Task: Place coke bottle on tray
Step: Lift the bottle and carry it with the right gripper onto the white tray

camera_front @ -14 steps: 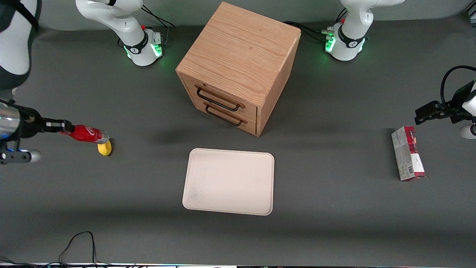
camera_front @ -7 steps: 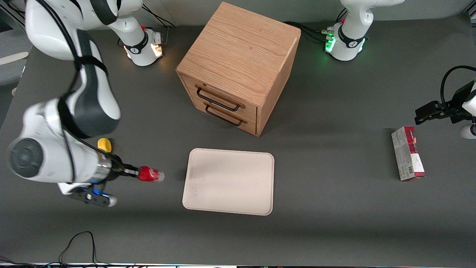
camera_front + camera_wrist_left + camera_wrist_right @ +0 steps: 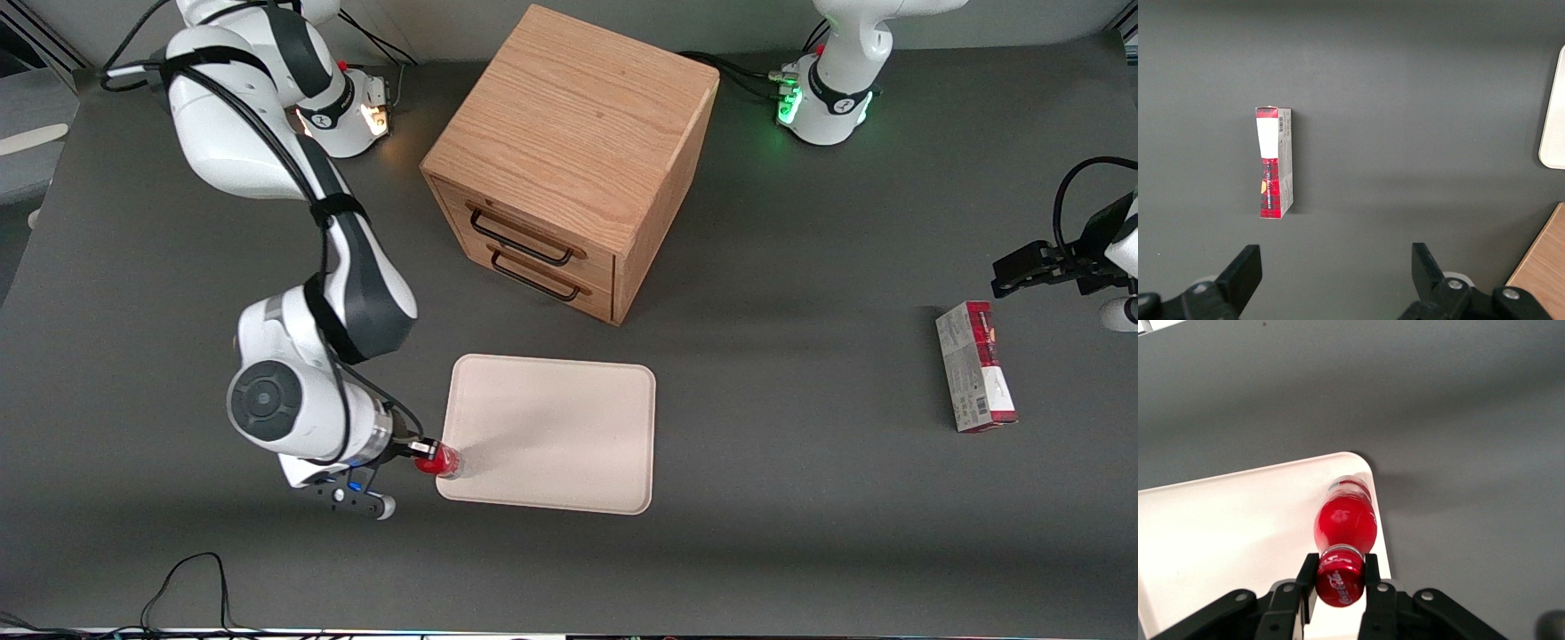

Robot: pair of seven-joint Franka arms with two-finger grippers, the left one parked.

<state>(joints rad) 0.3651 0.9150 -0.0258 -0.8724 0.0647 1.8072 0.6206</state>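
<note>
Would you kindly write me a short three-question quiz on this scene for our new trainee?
1. True or false: the gripper is shut on the coke bottle's cap.
2. The bottle is over which part of the tray? A) middle B) a corner nearer the front camera C) the edge nearest the cabinet
3. What lies toward the parked arm's end of the table?

Key: 1 true; 2 B; 3 the red-and-grey carton.

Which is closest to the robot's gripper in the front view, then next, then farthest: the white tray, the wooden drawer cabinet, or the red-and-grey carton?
From the gripper, shut on the tiny red coke bottle:
1. Cream-white rectangular tray, right below it at a corner.
2. Wooden drawer cabinet, farther from the front camera.
3. Red-and-grey carton, toward the parked arm's end.
</note>
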